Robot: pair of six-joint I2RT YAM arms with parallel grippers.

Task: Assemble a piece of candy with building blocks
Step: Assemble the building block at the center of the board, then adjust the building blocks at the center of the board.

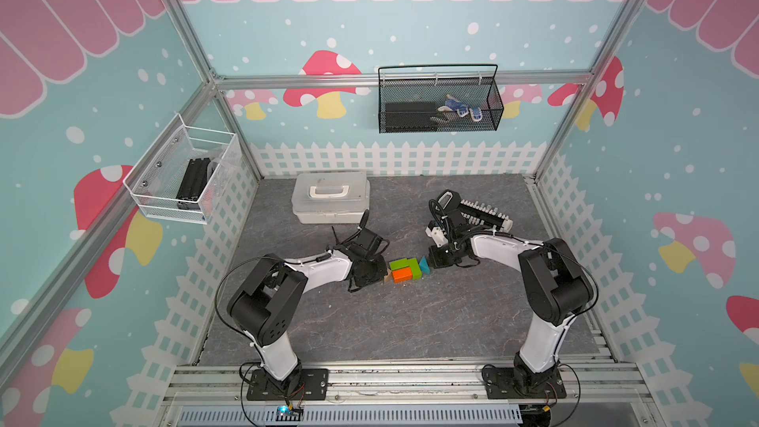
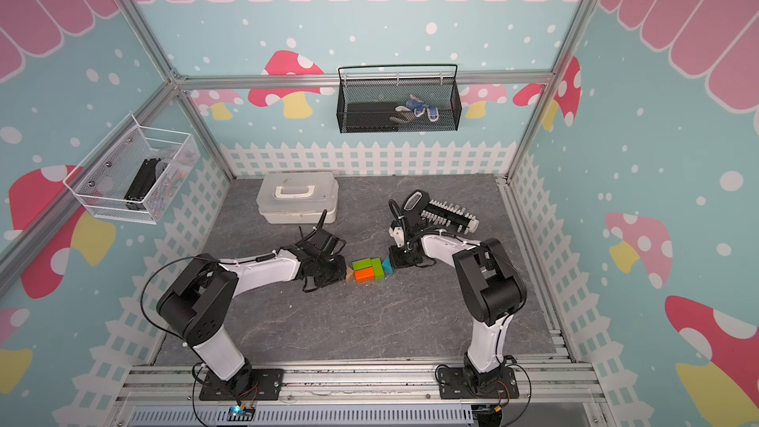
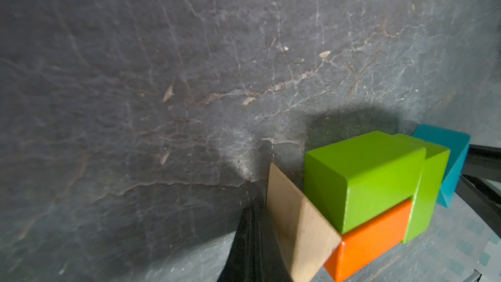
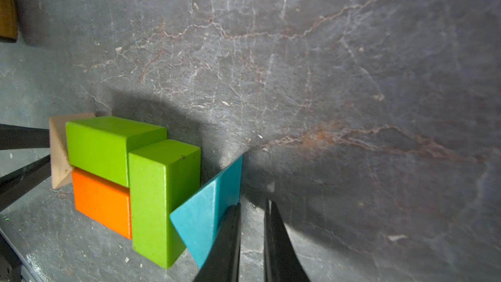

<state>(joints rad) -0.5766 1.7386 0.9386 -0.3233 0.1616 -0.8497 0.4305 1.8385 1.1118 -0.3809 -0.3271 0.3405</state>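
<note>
I see the candy (image 1: pixel 404 271) lying flat near the middle of the table (image 1: pixel 369 322), with the tan triangle (image 3: pixel 292 226) at its 9 o'clock end and the teal triangle (image 4: pixel 206 212) at 3 o'clock. My left gripper (image 3: pixel 252 226) is clenched empty, its tips against the tan triangle. My right gripper (image 4: pixel 252 212) stands slightly parted, grasping nothing, one finger touching the teal triangle.

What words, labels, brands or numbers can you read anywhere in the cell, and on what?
No readable text anywhere.
building blocks: plain painted or bare faces, no print.
white case: no label visible.
blue-and-white item in the black basket: too small to read.
walls: mushroom and fence pictures only.
</note>
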